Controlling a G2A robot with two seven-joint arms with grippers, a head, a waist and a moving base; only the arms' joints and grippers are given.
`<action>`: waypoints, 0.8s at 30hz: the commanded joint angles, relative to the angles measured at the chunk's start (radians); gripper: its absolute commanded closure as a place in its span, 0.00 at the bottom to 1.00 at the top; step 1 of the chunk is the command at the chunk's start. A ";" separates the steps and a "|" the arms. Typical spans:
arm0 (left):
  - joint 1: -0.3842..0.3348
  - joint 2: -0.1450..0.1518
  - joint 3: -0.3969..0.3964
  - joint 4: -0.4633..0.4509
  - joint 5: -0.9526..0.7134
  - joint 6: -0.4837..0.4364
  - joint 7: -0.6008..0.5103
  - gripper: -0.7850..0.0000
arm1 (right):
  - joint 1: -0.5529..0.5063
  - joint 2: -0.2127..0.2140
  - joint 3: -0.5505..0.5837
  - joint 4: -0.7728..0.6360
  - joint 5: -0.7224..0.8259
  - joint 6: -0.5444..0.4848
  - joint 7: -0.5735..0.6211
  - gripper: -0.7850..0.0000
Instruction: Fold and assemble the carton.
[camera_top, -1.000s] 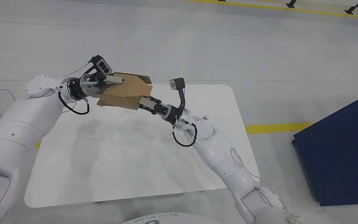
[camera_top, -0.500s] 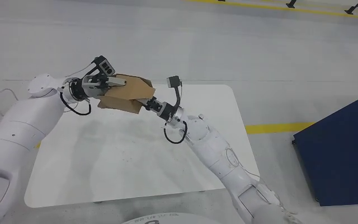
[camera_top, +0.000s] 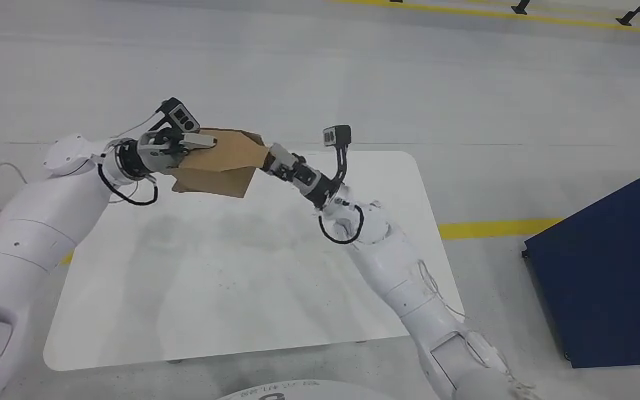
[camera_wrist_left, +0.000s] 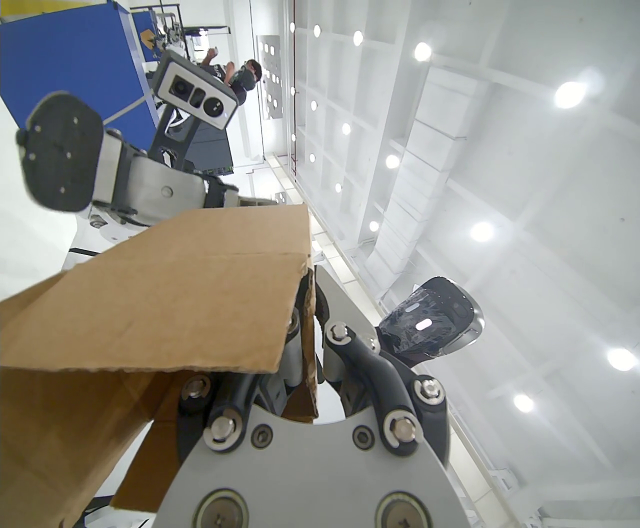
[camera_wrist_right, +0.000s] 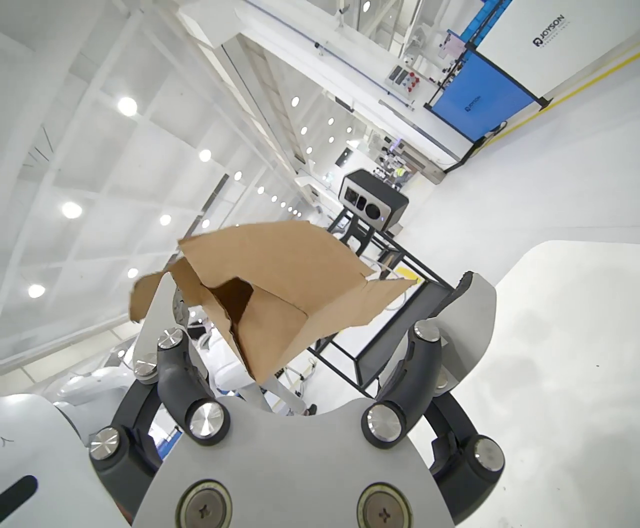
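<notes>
A brown cardboard carton (camera_top: 215, 165), partly unfolded with loose flaps, hangs in the air over the white table's (camera_top: 250, 290) far left corner. My left gripper (camera_top: 195, 145) is shut on its near wall; in the left wrist view the carton (camera_wrist_left: 165, 300) hides one finger and a wall edge sits between the jaws of that gripper (camera_wrist_left: 360, 320). My right gripper (camera_top: 272, 158) is open at the carton's other end. In the right wrist view the carton's open end (camera_wrist_right: 280, 280) lies between the spread fingers (camera_wrist_right: 470, 300) without being pinched. A right finger pad (camera_wrist_left: 60, 150) shows above the carton's far end.
The table top stretches bare toward the near side and the right. A blue cabinet (camera_top: 600, 270) stands on the floor off the table's right, past a yellow floor line (camera_top: 490, 228).
The right gripper has swung from below the carton's right end up to its upper right end, with the wrist turned. The left gripper and carton shifted slightly left.
</notes>
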 joint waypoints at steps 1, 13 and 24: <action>0.002 0.002 0.001 -0.005 0.000 0.001 0.000 1.00 | 0.000 0.000 0.008 -0.001 0.020 0.016 0.000 0.00; -0.001 0.005 0.016 -0.009 0.005 -0.002 0.000 1.00 | 0.026 -0.014 -0.055 0.021 -0.088 0.065 -0.029 0.00; -0.007 0.005 0.026 -0.001 0.012 -0.009 0.000 1.00 | 0.034 -0.020 -0.086 0.034 -0.175 0.065 -0.032 0.00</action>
